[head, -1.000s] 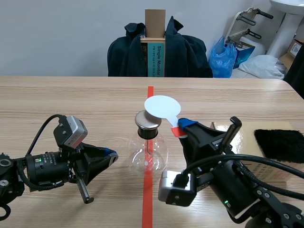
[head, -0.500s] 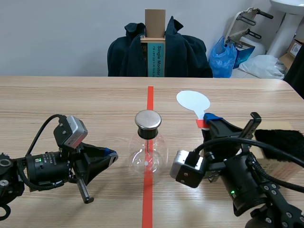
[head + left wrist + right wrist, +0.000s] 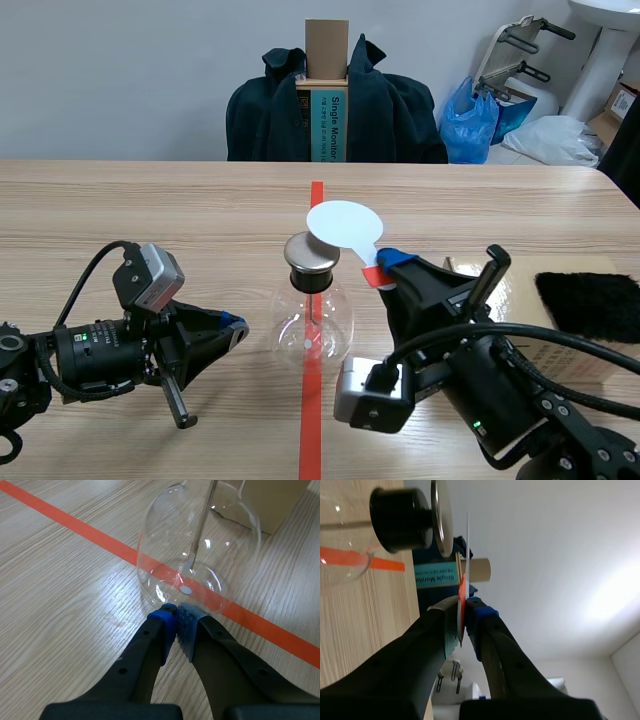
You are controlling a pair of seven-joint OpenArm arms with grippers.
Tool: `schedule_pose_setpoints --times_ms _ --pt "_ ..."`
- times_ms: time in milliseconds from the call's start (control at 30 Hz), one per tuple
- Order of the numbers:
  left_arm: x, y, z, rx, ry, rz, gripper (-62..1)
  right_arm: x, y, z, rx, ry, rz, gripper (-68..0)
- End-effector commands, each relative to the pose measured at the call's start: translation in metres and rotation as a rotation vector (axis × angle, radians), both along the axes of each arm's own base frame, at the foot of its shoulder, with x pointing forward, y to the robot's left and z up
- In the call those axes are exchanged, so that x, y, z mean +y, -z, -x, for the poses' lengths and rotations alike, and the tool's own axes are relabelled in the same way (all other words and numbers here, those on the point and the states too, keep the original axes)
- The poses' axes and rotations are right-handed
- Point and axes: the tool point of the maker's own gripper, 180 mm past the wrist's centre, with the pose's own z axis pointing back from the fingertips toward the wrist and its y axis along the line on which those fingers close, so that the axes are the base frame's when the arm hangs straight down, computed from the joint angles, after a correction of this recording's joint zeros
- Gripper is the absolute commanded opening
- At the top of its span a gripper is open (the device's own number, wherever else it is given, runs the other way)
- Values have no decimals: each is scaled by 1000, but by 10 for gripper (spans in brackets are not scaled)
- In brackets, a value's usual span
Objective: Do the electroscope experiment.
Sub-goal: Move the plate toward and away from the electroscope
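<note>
A clear glass flask, the electroscope (image 3: 312, 315), stands on the red tape line with a black stopper and a round metal cap (image 3: 312, 253). My right gripper (image 3: 385, 270) is shut on the red handle of a white paddle disc (image 3: 343, 225), which hovers just above and beside the cap. In the right wrist view the paddle (image 3: 465, 555) shows edge-on between my fingers, very near the cap (image 3: 441, 517). My left gripper (image 3: 235, 331) lies low on the table, shut on nothing, its tips (image 3: 175, 622) almost at the flask's base (image 3: 197, 555).
A cardboard box (image 3: 560, 335) with a black cloth (image 3: 590, 303) on top sits at the right of the table. A chair draped with a dark jacket (image 3: 335, 105) stands beyond the far edge. Bags and clutter lie at the back right.
My right gripper has swung the white paddle from the right back to just over the flask's metal cap, where it was a second ago. The left arm has not moved.
</note>
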Motion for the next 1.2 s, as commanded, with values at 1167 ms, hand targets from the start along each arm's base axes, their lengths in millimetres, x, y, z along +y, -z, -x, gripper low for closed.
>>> schedule_pose_setpoints --times_ms 1167 --pt "-4 -13 -7 -34 -4 33 -588 -17 -8 -14 -24 97 -7 -667"
